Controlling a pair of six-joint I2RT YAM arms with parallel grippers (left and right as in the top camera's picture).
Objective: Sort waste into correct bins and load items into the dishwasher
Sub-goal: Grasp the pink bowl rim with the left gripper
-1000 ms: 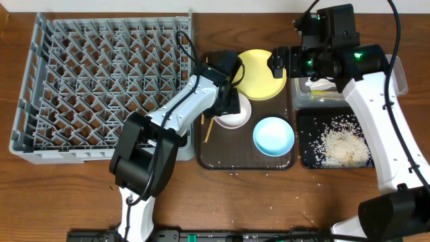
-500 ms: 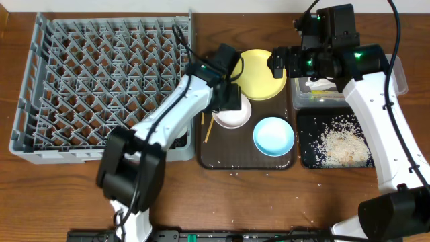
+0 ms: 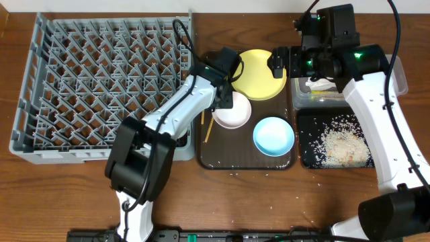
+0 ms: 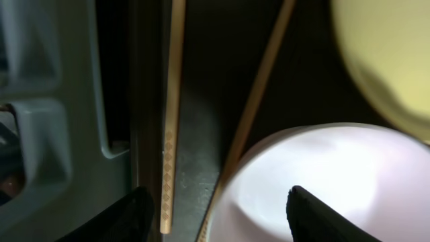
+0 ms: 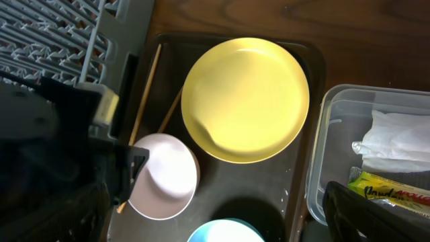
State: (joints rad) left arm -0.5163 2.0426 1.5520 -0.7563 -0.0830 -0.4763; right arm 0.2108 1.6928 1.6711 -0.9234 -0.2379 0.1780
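Left gripper (image 4: 222, 210) hovers low, jaws wide and empty, straddling the rim of the white bowl (image 4: 322, 175) and a chopstick (image 4: 259, 101) on the brown tray (image 4: 215, 54), apparently aligning a pick; right gripper (image 3: 279, 62) hovers wide open near the yellow plate (image 3: 261, 74).

the dish rack (image 3: 101, 81) is dull grey plastic. the table (image 3: 60, 195) is brown wood. the yellow plate (image 5: 245, 97) and white bowl (image 5: 164, 178) look smooth and shiny. the chopsticks (image 4: 171, 101) are pale wood. the tub (image 5: 321, 154) is see-through plastic, the napkin (image 5: 396, 138) crinkly paper.
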